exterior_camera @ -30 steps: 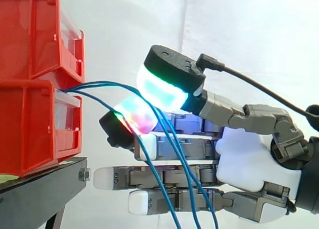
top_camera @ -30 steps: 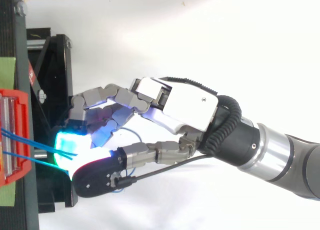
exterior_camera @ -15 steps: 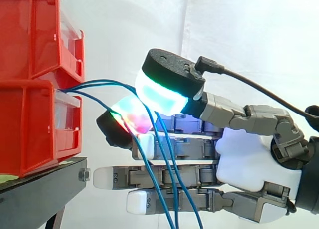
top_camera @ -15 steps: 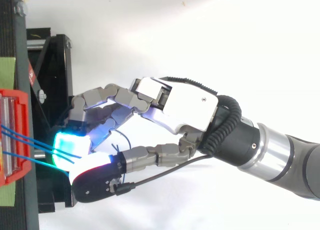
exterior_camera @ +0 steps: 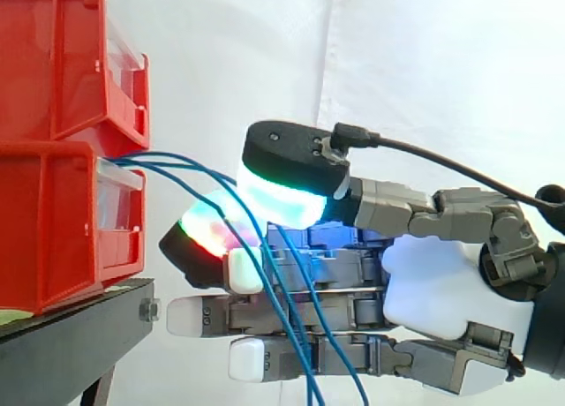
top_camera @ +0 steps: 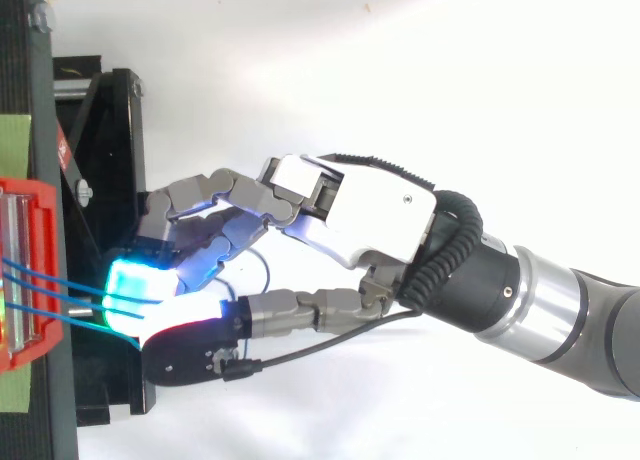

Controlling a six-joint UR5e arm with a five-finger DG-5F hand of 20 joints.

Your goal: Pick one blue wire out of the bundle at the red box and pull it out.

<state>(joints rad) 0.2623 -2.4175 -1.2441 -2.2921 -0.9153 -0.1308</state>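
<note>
While my robot hand (exterior_camera: 450, 282) pinches thin blue wires (exterior_camera: 168, 154) between glowing pads (exterior_camera: 282, 194), I should isolate one, pull steadily away from red plastic box (exterior_camera: 62, 221).

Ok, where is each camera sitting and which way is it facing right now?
Side view: beside the work at about its height, looking level across the red bins and black stand; the robot hand is at the right.
Top view: above, looking down; robot hand and forearm reach in from the right edge.
Shared: the robot hand pinching the blue wires that leave the red bins.
</note>
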